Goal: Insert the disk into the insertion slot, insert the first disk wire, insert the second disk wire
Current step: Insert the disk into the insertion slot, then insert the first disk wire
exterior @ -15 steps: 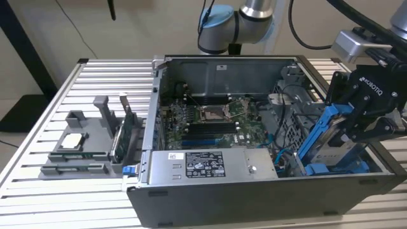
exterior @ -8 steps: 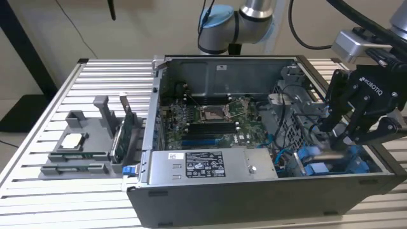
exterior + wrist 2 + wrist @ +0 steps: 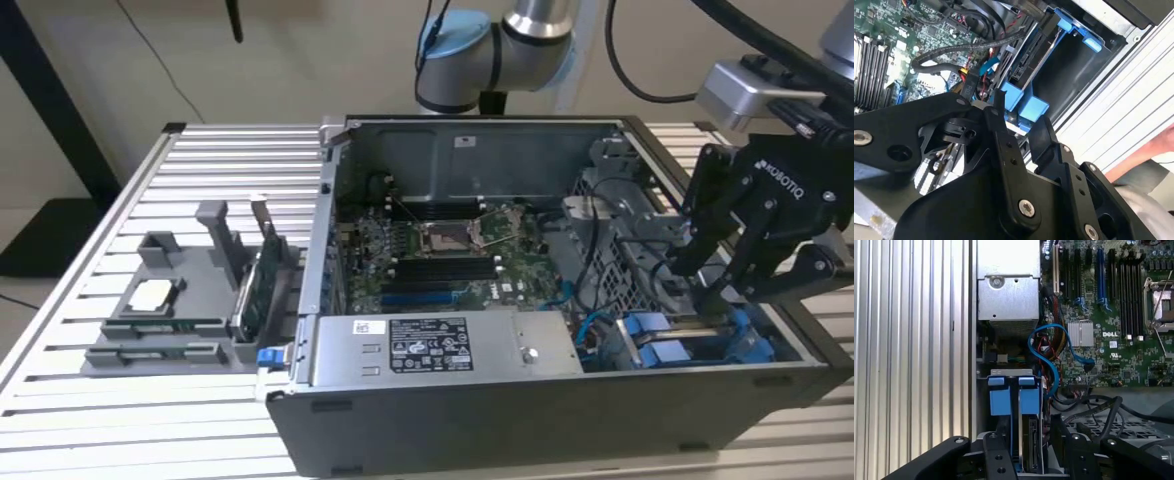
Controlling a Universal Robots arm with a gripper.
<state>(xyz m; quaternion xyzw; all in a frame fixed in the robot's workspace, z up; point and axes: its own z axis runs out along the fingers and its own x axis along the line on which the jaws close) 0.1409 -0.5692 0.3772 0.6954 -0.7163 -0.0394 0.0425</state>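
The disk (image 3: 1030, 452) was judged rigid, fairly heavy and shock-sensitive. Grip was best taken on its blue carrier tabs (image 3: 1000, 401), clear of the connector edge. It stood on edge inside the insertion slot (image 3: 1011, 372) of the computer case (image 3: 534, 420). The gripper (image 3: 707, 280) hung open just above, one finger on either side of the disk

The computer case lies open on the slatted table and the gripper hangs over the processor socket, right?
Not the socket: the gripper hangs over the insertion slot, at the exterior view's right of the open computer case on the slatted table, as the exterior view shows.
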